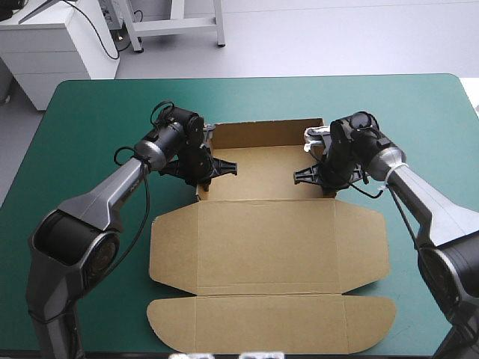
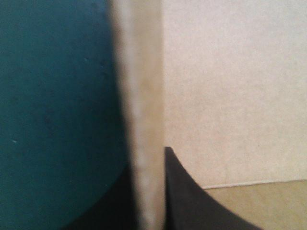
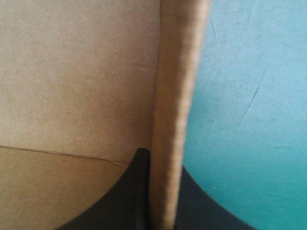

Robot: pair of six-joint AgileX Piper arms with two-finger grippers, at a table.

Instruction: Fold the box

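The brown box (image 1: 269,247) lies mid-table as a partly raised tray. Its far wall (image 1: 262,133) stands up, and the lid panels lie flat toward the front edge. My left gripper (image 1: 200,168) is shut on the tray's left side wall. In the left wrist view that wall's edge (image 2: 141,120) runs up between the black fingers (image 2: 187,201), held by the left gripper (image 2: 146,191). My right gripper (image 1: 325,173) is shut on the right side wall. In the right wrist view the right gripper (image 3: 163,191) pinches that wall's edge (image 3: 175,120), with the tray's inside on one side.
The teal-green cover (image 1: 90,120) shows on every side of the box. The lid's rounded front flap (image 1: 269,321) reaches close to the table's front edge. Both arms come in low over the cover beside the tray.
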